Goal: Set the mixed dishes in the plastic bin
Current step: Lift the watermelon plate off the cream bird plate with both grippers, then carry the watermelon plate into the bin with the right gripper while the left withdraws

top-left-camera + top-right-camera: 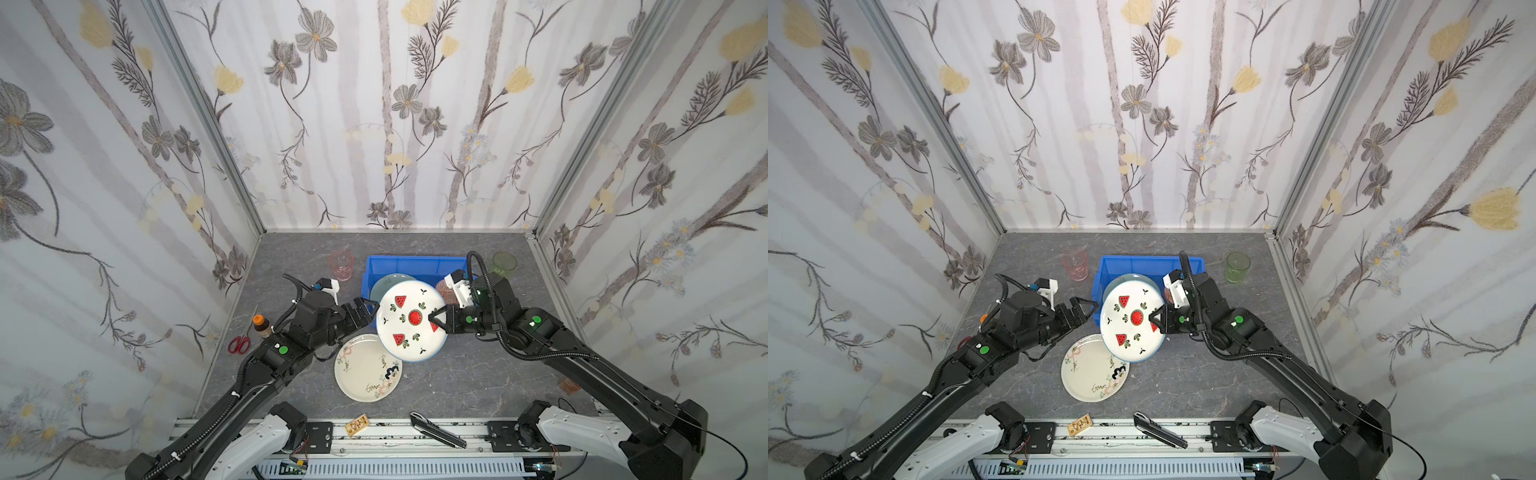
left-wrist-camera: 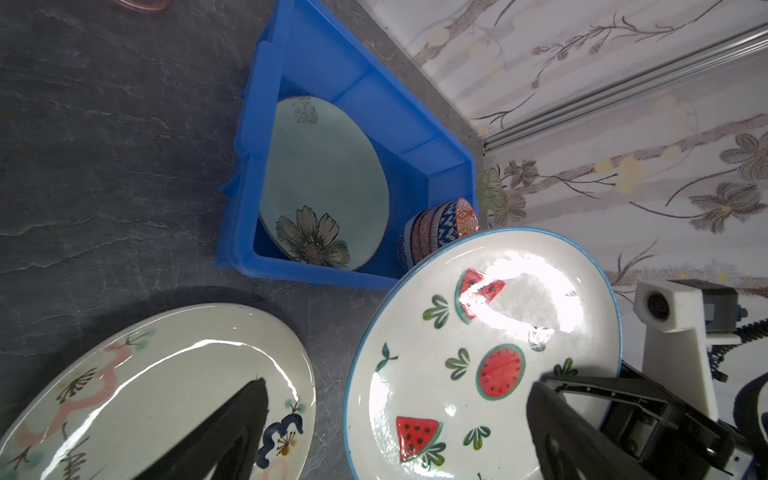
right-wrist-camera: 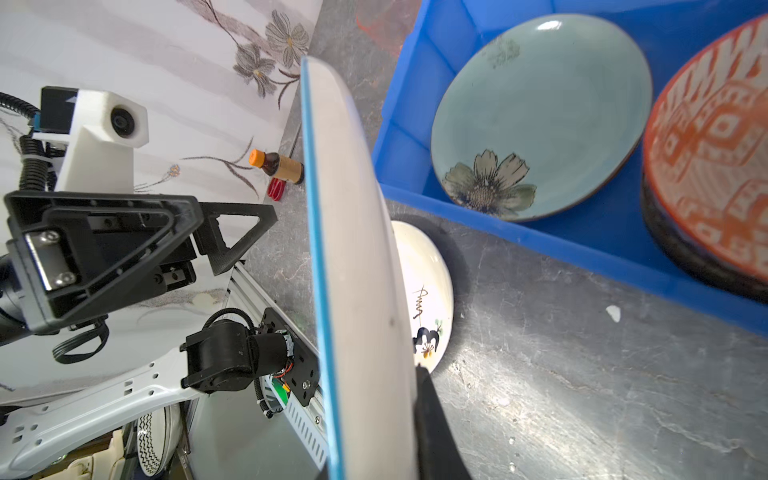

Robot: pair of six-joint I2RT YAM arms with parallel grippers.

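Two black jointed arms, left arm (image 1: pixel 253 382) and right arm (image 1: pixel 602 368), bolted through black plates onto the aluminium mounting rail (image 1: pixel 374 441). White moulded shells (image 1: pixel 577 428) at the joints nearest the rail. Ribbed black cable conduit (image 1: pixel 540 355) looped along each arm, cinched with white ties. One round green sticker (image 1: pixel 283 349) per forearm housing, farther from the rail. White printed camera brackets (image 1: pixel 332 286) farthest from it. Left gripper (image 1: pixel 370 309) and right gripper (image 1: pixel 434 319) black, with triangular open-frame fingers (image 3: pixel 237 232) and silver screws (image 3: pixel 50 237).
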